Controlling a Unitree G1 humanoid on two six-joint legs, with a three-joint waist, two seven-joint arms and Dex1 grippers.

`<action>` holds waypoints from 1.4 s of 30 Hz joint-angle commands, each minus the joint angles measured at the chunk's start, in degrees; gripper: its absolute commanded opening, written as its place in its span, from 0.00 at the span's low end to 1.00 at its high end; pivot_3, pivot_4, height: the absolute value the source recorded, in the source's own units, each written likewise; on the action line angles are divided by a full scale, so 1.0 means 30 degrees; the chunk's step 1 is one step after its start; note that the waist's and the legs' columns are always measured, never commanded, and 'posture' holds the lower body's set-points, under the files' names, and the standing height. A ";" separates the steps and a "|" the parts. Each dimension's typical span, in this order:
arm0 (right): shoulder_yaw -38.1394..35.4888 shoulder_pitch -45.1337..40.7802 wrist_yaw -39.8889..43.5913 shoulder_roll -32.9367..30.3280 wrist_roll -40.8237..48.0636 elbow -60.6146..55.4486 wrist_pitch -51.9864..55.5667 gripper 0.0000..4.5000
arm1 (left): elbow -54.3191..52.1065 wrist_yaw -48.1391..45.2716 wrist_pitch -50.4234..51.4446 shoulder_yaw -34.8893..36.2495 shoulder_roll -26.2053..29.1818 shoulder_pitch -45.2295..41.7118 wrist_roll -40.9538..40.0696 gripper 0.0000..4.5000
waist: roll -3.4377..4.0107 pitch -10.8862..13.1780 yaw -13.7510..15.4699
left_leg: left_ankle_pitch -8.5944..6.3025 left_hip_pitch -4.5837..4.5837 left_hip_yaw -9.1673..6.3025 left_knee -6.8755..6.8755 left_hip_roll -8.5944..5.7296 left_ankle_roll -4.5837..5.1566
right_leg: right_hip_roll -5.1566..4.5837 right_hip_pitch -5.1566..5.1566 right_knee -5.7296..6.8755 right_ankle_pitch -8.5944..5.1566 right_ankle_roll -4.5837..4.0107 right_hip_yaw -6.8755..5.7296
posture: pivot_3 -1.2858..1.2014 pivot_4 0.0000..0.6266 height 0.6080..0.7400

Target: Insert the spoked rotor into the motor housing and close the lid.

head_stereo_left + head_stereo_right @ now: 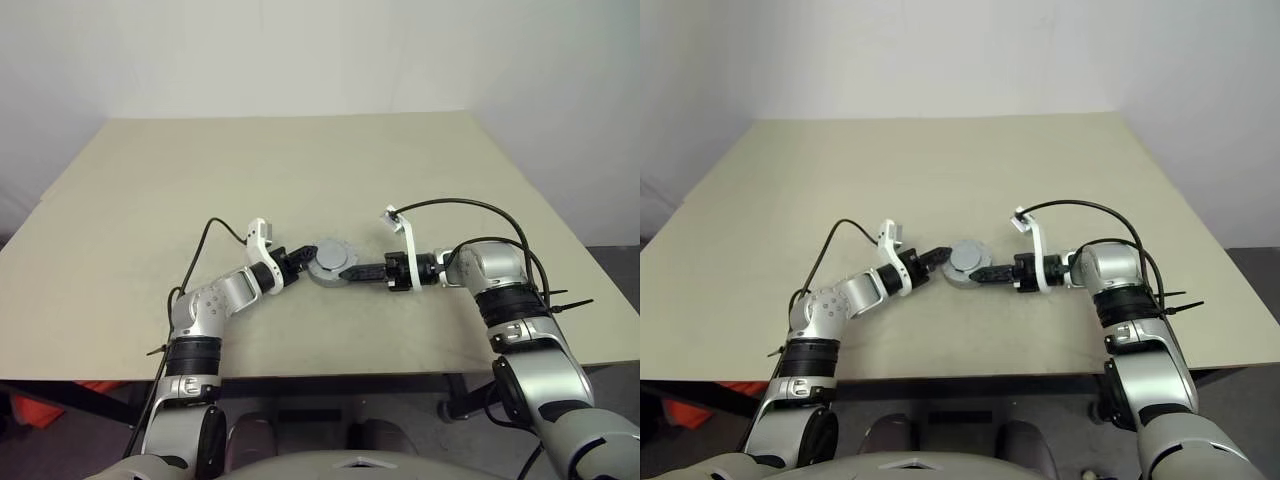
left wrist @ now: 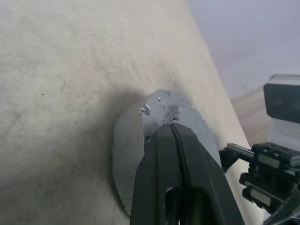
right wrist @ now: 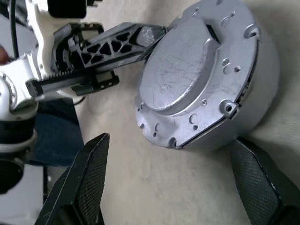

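The motor housing (image 1: 330,268) stands on the table's middle, a round grey puck. The lid (image 3: 197,79), a dull-grey notched disc, lies on top of it, with a thin dark gap along one edge. The spoked rotor is hidden. My left gripper (image 1: 304,256) is shut, and its joined fingertips (image 2: 173,127) rest on the lid's edge from the left. My right gripper (image 1: 350,272) comes in from the right, open wide. Its fingers (image 3: 89,178) stand on either side of the housing without touching it.
The beige table (image 1: 300,170) stretches far behind the housing, and its front edge (image 1: 330,372) runs close below both arms. Black cables (image 1: 460,205) loop over the wrists.
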 commanded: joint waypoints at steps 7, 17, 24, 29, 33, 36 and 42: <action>-0.1491 -0.1188 -0.3488 0.3546 0.0404 0.2344 0.0330 0.99 | 0.0162 0.0216 -0.0232 0.0141 0.0153 -0.0038 0.0366 0.00 | -0.0012 -0.0007 -0.0521 | 0.0037 0.0144 -0.0005 -0.0042 -0.0001 -0.0061 | 0.0026 0.0034 0.0043 -0.0061 0.0101 0.0013 | 0.52 0.00 1.00; -0.3610 -0.2697 -0.6603 0.5391 0.0283 0.4993 -0.0604 0.99 | 0.0032 0.0220 -0.0286 0.0276 0.0053 0.0016 0.0489 0.00 | -0.0026 -0.0013 -0.1021 | 0.0048 0.0219 -0.0014 -0.0043 -0.0002 -0.0078 | 0.0025 0.0031 0.0038 -0.0064 0.0106 -0.0012 | 0.52 0.00 1.00; -0.3825 -0.3029 -0.7096 0.5671 0.0266 0.5697 -0.0823 0.61 | -0.0014 0.0215 -0.0343 0.0333 -0.0027 0.0003 0.0619 0.00 | -0.0015 0.0006 -0.1013 | 0.0066 0.0236 -0.0053 -0.0045 0.0010 -0.0110 | -0.0007 0.0006 -0.0068 -0.0068 0.0114 -0.0212 | 0.52 0.00 1.00; -0.4207 -0.3471 -0.7285 0.5720 0.0406 0.6204 -0.1205 0.51 | 0.0097 0.0181 -0.0416 0.0346 -0.0031 -0.0067 0.0712 0.00 | 0.0019 -0.0005 -0.0937 | 0.0067 0.0212 -0.0055 -0.0066 0.0010 -0.0111 | -0.0009 -0.0014 -0.0082 -0.0066 0.0116 -0.0214 | 0.52 0.00 1.00; -0.4167 -0.3688 -0.7044 0.5689 0.0350 0.6492 -0.1396 0.49 | 0.0093 0.0146 -0.0426 0.0358 -0.0034 -0.0070 0.0754 0.00 | 0.0033 -0.0014 -0.0873 | 0.0063 0.0191 -0.0053 -0.0076 0.0011 -0.0102 | -0.0021 -0.0011 -0.0031 -0.0056 0.0100 -0.0213 | 0.52 0.00 1.00; -0.4174 -0.3747 -0.7021 0.5686 0.0286 0.6563 -0.1479 0.49 | 0.0037 0.0127 -0.0455 0.0414 -0.0064 -0.0045 0.0753 0.00 | 0.0046 -0.0013 -0.0853 | 0.0056 0.0193 -0.0051 -0.0107 0.0010 -0.0093 | -0.0018 -0.0020 -0.0001 -0.0034 0.0059 -0.0214 | 0.52 0.00 1.00; -0.4289 -0.3882 -0.7220 0.5568 0.0199 0.6822 -0.1592 0.48 | -0.0036 0.0282 -0.0821 0.1148 -0.0132 -0.0097 0.0464 0.00 | 0.0060 -0.0008 -0.0863 | 0.0067 0.0191 -0.0048 -0.0134 0.0011 -0.0109 | -0.0018 -0.0041 -0.0009 -0.0032 0.0054 -0.0215 | 0.52 0.00 1.00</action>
